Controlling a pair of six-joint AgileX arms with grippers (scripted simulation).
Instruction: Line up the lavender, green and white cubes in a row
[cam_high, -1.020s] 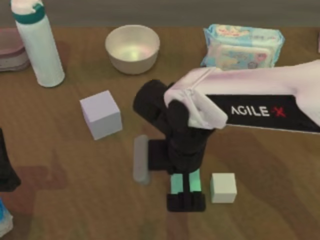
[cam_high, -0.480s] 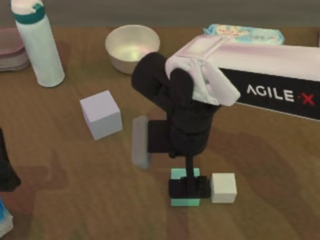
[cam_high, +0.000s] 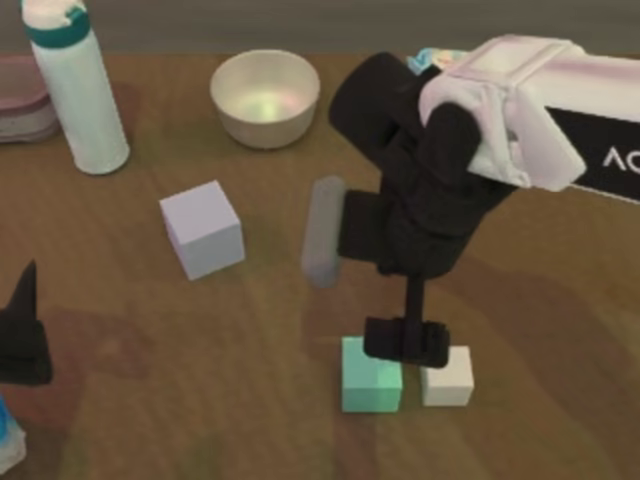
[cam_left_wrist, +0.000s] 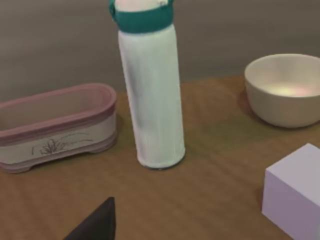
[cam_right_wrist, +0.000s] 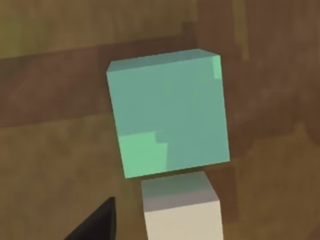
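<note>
- Progress looks about two-thirds made: the mid-sized mint green matte cube (cam_high: 371, 375) sits on the brown wooden desk (cam_high: 150, 400) toward the near edge, just beside the small off-white matte cube (cam_high: 447, 376), the two side by side with at most a thin gap between them.
- Remaining, by my judgement, is the large pale lavender matte cube (cam_high: 203, 229), which stands well apart from the pair, further back and to the left, not in any row yet.
- Right arm's tool (cam_high: 405, 341) hangs above the seam between the green and white cubes, holding nothing; whether its fingers are spread or pressed together I cannot tell.
- Left arm's tool (cam_high: 22, 335) sits at the desk's left edge, only a dark tip showing, so its state is also beyond telling; the lavender cube lies nearest to it.
- Writing: the right arm's black panel shows white letters cut off at the frame, only "AC" or so readable.
- Cream bowl (cam_high: 265, 97) and white bottle with a teal band (cam_high: 73, 85) stand at the back; a pink-rimmed trough near the bottle carries a faint leafy drawing, no words.
</note>
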